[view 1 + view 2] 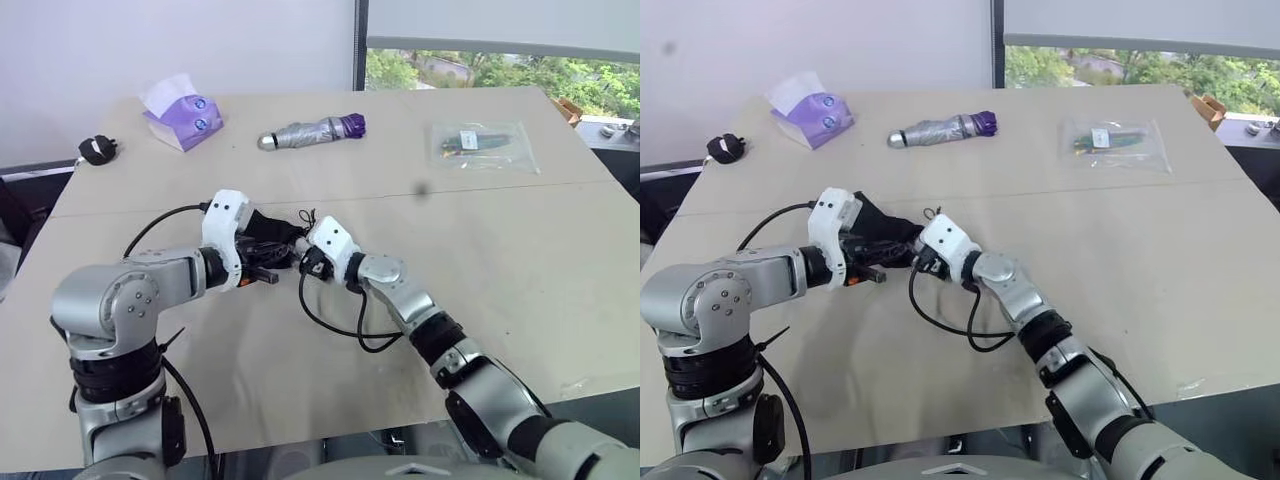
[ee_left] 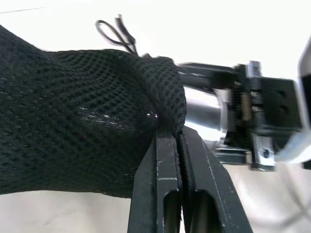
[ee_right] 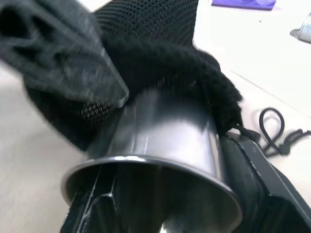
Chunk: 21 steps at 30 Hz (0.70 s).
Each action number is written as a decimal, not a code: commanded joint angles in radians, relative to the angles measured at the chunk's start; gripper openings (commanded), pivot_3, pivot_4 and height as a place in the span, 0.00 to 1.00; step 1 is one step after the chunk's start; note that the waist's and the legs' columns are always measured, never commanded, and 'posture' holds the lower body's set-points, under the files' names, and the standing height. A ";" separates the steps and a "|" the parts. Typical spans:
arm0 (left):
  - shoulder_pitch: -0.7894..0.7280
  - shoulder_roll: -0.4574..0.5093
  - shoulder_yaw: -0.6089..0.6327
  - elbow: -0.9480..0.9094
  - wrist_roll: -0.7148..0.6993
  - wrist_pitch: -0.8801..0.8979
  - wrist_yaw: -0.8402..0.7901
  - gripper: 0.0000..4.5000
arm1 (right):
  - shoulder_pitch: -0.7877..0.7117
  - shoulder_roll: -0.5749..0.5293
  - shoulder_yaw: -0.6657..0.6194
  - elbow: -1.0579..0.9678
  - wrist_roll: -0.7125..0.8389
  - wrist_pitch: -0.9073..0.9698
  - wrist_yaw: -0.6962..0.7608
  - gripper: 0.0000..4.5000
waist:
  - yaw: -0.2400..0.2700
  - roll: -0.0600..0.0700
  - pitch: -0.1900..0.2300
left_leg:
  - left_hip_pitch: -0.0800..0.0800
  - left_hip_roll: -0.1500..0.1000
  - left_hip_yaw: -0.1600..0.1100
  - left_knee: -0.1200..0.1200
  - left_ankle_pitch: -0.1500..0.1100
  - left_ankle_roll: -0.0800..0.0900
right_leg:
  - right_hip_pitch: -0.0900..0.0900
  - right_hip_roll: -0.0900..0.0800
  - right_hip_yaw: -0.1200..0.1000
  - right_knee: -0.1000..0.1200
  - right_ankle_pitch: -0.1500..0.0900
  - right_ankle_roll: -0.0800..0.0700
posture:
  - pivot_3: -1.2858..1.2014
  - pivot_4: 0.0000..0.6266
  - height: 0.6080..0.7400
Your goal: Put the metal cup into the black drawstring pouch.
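We saw the left gripper (image 2: 179, 145) with its two black fingers pressed together on the rim of the soft black mesh drawstring pouch (image 2: 82, 116), holding its mouth up above the pale wooden surface (image 1: 500, 260). The right gripper's (image 3: 160, 213) fingers stood apart, one inside and one outside the small shiny silver steel cup (image 3: 160, 141), whose far end sat partway inside the pouch mouth. Well beyond lay a silver-grey folded umbrella with a purple end (image 1: 312, 131), a purple tissue pack (image 1: 183, 118) and a small black plug (image 1: 96, 150)
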 commanded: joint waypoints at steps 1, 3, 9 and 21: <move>-0.007 0.016 0.008 -0.004 0.000 -0.028 -0.005 0.00 | 0.016 -0.013 -0.009 -0.125 0.005 0.049 0.013 0.56 | 0.000 0.000 0.000 | 0.000 0.000 0.000 0.000 0.000 0.000 | 0.000 0.000 0.000 0.000 0.000 0.000 | 0.52 0.24 1.00; -0.008 0.024 0.007 -0.004 -0.006 -0.032 -0.011 0.00 | 0.028 -0.024 -0.014 -0.169 0.005 0.078 0.011 0.56 | 0.000 0.000 0.000 | 0.000 0.000 0.000 0.000 0.000 0.000 | 0.000 0.000 0.000 0.000 0.000 0.000 | 0.52 0.24 1.00; -0.016 0.035 -0.001 -0.014 -0.024 -0.031 -0.027 0.00 | 0.050 -0.060 -0.011 -0.273 0.005 0.150 0.029 0.56 | 0.000 0.000 0.000 | -0.001 0.000 -0.001 0.000 0.000 0.000 | 0.000 0.000 -0.002 0.000 0.000 0.000 | 0.52 0.24 1.00; -0.025 0.042 -0.009 -0.007 -0.024 -0.040 -0.029 0.00 | 0.056 -0.093 -0.008 -0.288 0.000 0.165 0.043 0.38 | 0.000 0.000 0.000 | -0.001 0.000 -0.001 0.000 0.000 0.000 | 0.000 0.001 -0.006 -0.001 0.000 0.000 | 0.52 0.24 1.00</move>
